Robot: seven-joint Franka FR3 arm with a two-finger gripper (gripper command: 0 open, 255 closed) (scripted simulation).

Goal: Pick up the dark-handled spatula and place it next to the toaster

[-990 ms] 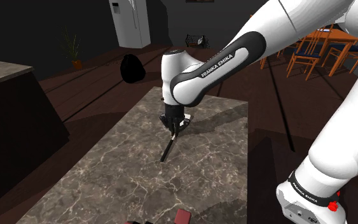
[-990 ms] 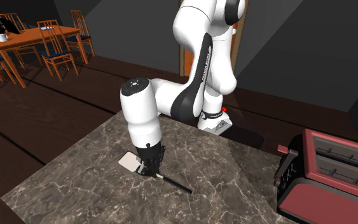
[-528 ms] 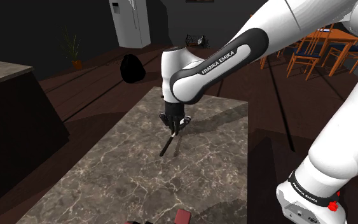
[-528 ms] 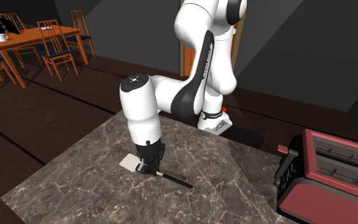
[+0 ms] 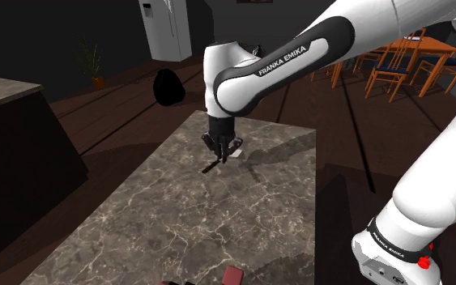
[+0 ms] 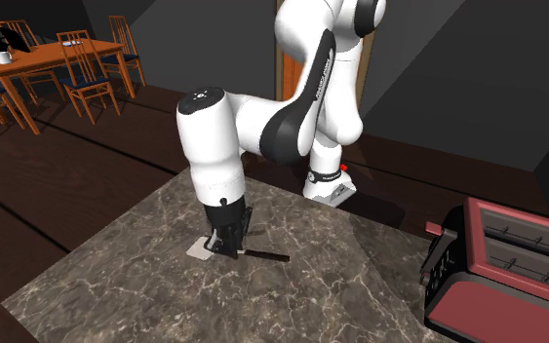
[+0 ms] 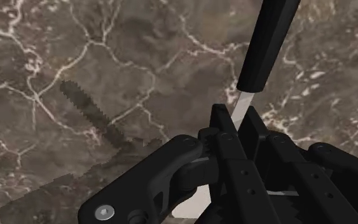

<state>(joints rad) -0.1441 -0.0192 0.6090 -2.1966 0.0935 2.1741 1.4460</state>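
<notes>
My gripper (image 5: 222, 151) is shut on the spatula (image 5: 215, 165) at its thin neck, just above the marble countertop (image 5: 177, 219). The white blade (image 6: 202, 248) sticks out on one side of the fingers and the dark handle (image 6: 267, 256) on the other. In the wrist view the black handle (image 7: 269, 38) reaches away past my gripper (image 7: 234, 137), and its shadow lies apart on the stone, so the spatula hangs clear of the surface. The red toaster (image 6: 506, 268) stands at the countertop's end, at the second exterior view's right, well away from the gripper (image 6: 225, 242).
A corner of the red toaster (image 5: 232, 276) shows at the shoulder view's lower edge. A dark cabinet (image 5: 15, 154) stands beside the countertop on the shoulder view's left. Wooden dining chairs (image 6: 82, 68) and a table sit on the floor beyond.
The gripper has risen and moved slightly away from the toaster end with the spatula clasped in it. The handle has lifted off the stone and tipped upward at its free end.
</notes>
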